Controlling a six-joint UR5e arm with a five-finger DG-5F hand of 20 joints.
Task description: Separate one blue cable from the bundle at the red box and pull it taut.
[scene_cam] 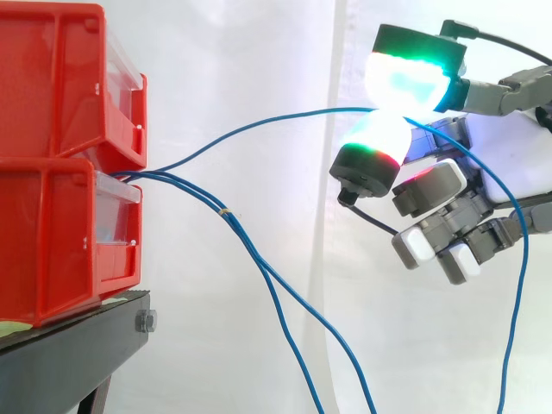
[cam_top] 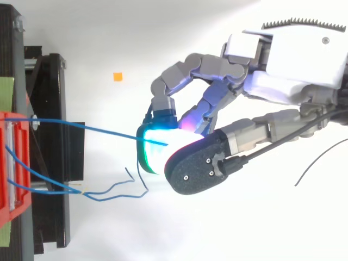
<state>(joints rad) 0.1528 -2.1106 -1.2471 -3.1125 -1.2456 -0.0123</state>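
Pinched between pads (scene_cam: 405, 82) of the hand (scene_cam: 509, 147) at upper right: one blue cable (scene_cam: 259, 124), leading from the red box (scene_cam: 52, 250) at left. Keep pinch firm; draw rightward, away from the slack bundle (scene_cam: 247, 244) at bottom centre.

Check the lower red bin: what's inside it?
Several blue cables come out over the lower red bin's clear front; the hand pinches one. The upper red bin and the red walls cover the interior, so where the cables end inside cannot be seen.
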